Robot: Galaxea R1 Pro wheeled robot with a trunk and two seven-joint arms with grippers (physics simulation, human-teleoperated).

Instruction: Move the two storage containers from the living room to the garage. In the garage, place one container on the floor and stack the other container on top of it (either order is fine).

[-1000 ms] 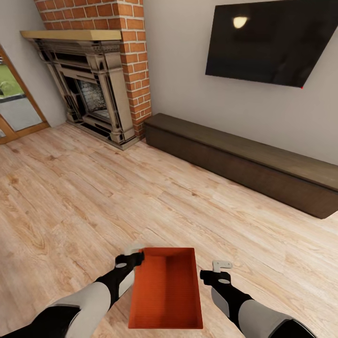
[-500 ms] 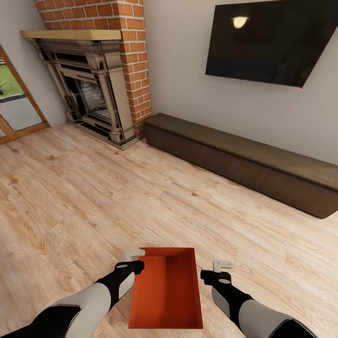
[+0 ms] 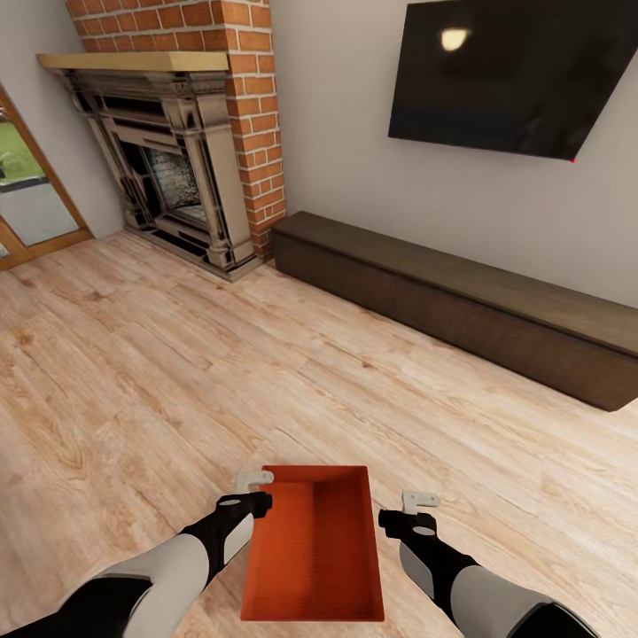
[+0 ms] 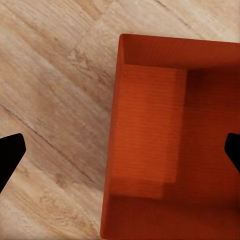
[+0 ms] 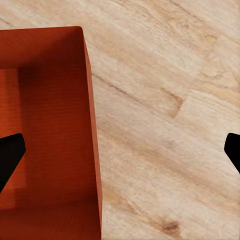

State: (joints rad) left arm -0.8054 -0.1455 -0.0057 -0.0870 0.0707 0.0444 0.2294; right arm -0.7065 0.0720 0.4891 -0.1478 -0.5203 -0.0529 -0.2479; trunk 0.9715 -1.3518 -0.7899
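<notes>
Nearest to you, 1 storage container (image 3: pixel 315 549) sits between your 2 arms, low in the head view, on the light wood plank floor (image 3: pixel 133 381). It is a red-orange rectangular bin, open on top, with low, slightly flared walls and a fine ribbed texture across its base and sides. No second bin can be seen.

Your left tool (image 3: pixel 254 490) is just beside the container's left wall near the far corner. In the left wrist view the 2 dark fingertips (image 4: pixel 10 157) stand wide apart, 1 over the planks and the other over the bin's inside (image 4: pixel 165 150), so the tool is spread and straddles that wall, gripping nothing.

Your right tool (image 3: pixel 418 511) hangs near the container's right wall, apart from it. In the right wrist view its fingertips (image 5: pixel 9 155) are also spread wide, 1 over the ribbed interior (image 5: pixel 50 130) and 1 over bare floor, clamping nothing.

The floor shows long pale boards with brown grain and knots.

Farther out, a long, low dark brown wooden bench (image 3: pixel 461 306) runs along the plain grey wall. Left of it stands a red brick fireplace (image 3: pixel 190 151) with an ornate dark surround and a pale wood mantel. A flat black television (image 3: pixel 514 75) is mounted on the wall above the bench, and a wood-framed glass door (image 3: pixel 27 195) shows at the far left.
</notes>
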